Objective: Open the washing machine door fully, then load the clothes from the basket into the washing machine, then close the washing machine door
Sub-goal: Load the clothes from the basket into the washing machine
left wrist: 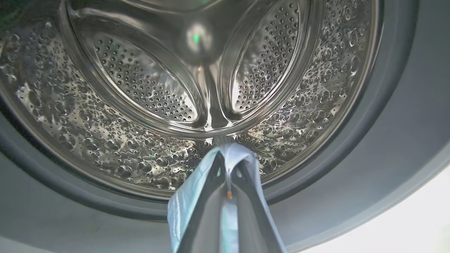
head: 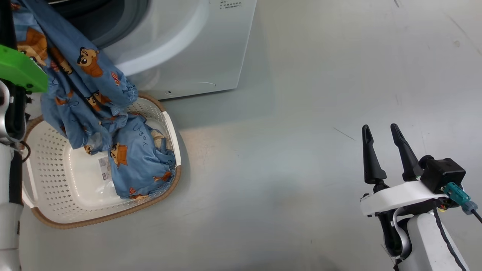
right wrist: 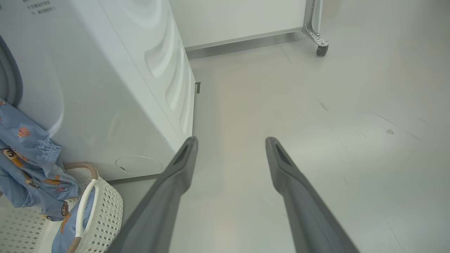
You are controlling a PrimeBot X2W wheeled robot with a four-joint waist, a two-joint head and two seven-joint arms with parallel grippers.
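Left tool [left wrist: 227, 168] clenched on blue garment [head: 75, 105], aimed into steel drum [left wrist: 105, 133]; garment's tail hung down to basket [head: 94, 221], second garment [head: 141, 165] lay inside. Right tool [head: 388, 152] released, idle. Loading looked underway; next move would need deeper reach, then release.

Pale grey floor [right wrist: 316, 140], a white panel [right wrist: 239, 15] and one caster [right wrist: 321, 50]

The small dark caster stands at the foot of a bright metal leg [right wrist: 312, 15], which rises straight above it. Left of the caster runs the plain white panel, whether wall or screen is unclear, with a grey strip [right wrist: 239, 38] along its lower edge reaching toward the caster. Below the caster in the right wrist view spreads the smooth floor, faintly glossy under soft, even light, its tone warmer to the caster's left. A short dark scuff [right wrist: 322, 105] lies below the caster; well apart, lower right of it, sit a small dark spot [right wrist: 389, 131] and a thin hairline scratch [right wrist: 400, 127].
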